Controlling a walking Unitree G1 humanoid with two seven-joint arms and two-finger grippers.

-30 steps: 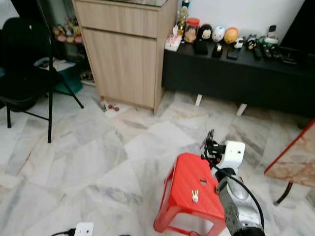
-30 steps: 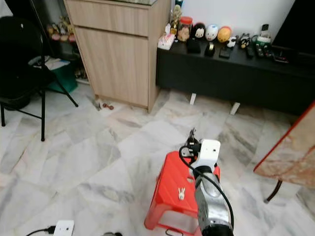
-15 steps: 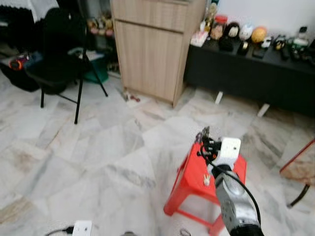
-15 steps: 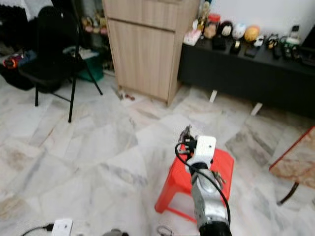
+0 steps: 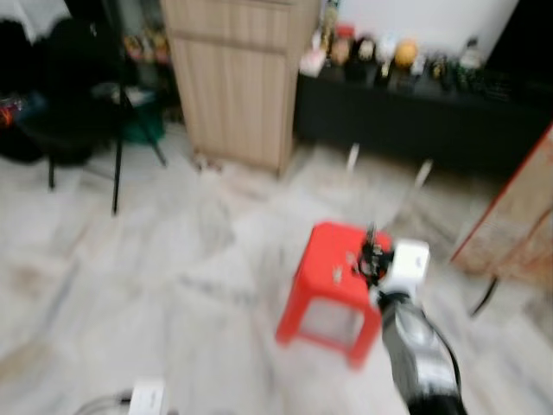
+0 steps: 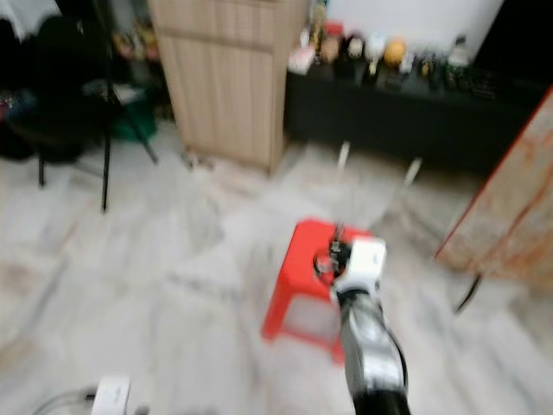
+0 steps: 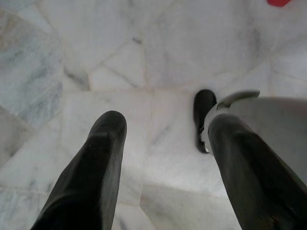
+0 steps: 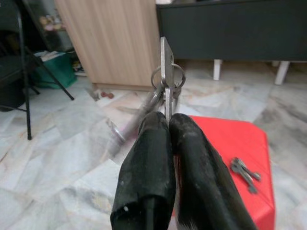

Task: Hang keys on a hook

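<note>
The right gripper (image 8: 167, 125) is pinching its two long black fingers tight on a bunch of flat silver metal keys on a round wire ring (image 8: 165, 79); one blade is standing straight up out of the fingertips, and the others are swinging toward eight o'clock as a grey smear. In the head views that gripper (image 5: 370, 257) is hovering over the right edge of a small square red plastic stool (image 5: 333, 287), at the end of the shiny silver right arm (image 5: 416, 350) with its white boxy wrist block. A second, smaller pair of dull metal keys (image 8: 245, 171) is lying flat on the stool's smooth red top, at four o'clock of the pinched bunch and apart from it.

The left gripper (image 7: 165, 143) is hanging with its rounded matte black fingers spread wide over the pale grey-veined marble floor (image 7: 120, 57), holding nothing.

Beyond the stool, at eleven o'clock, a tall light-wood cabinet (image 5: 242, 78) is standing beside a long low black bench (image 5: 406, 117) lined with small round figurines. A black folding chair (image 5: 78, 112) is sitting at nine o'clock, and a speckled stone tabletop with a red rim (image 5: 514, 212) is leaning in at three o'clock.

Against the picture half a second back, the whole head view is sliding and now blurring, so the camera is moving; the right gripper is still clamped on the same bunch.
</note>
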